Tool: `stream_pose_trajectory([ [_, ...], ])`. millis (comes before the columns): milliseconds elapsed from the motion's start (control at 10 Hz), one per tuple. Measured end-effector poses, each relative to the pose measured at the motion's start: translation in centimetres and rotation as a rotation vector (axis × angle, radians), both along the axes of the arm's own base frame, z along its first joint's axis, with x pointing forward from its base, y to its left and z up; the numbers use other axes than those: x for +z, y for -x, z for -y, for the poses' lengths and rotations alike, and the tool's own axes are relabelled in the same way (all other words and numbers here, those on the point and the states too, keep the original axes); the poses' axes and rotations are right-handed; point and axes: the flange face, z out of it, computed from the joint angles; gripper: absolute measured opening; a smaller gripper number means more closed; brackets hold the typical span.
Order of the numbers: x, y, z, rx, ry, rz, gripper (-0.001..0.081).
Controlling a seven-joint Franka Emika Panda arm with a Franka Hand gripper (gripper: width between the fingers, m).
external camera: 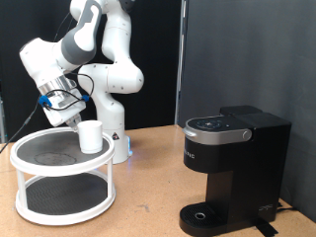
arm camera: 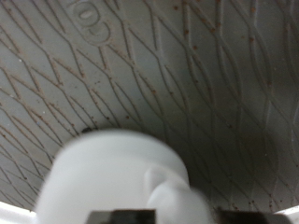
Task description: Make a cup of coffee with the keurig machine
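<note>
The cup, a small plain white mug, stands upright on the top tier of a white round stand at the exterior view's left. My gripper hangs just above and to the left of the cup, very close to it. In the wrist view the cup fills the lower part, blurred, with its handle pointing at the camera, over the stand's dark mesh top. Only dark slivers of the fingers show at the frame edge. The black keurig machine stands at the right with its lid closed.
The stand has a second, lower tier with a dark mesh floor. The robot's white base stands right behind the stand. The brown table lies between stand and machine. The machine's round drip base has nothing on it.
</note>
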Motion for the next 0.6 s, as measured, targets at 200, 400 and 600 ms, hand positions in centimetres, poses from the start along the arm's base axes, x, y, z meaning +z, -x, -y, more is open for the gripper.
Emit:
stream_pose_trajectory([
  [200, 0.0, -0.1, 0.1, -0.01, 0.009, -0.002, 0.001],
  [400, 0.2, -0.3, 0.0, -0.02, 0.011, -0.005, 0.0004],
  [600, 1.2, -0.3, 0.1, -0.037, -0.004, -0.004, 0.0002],
])
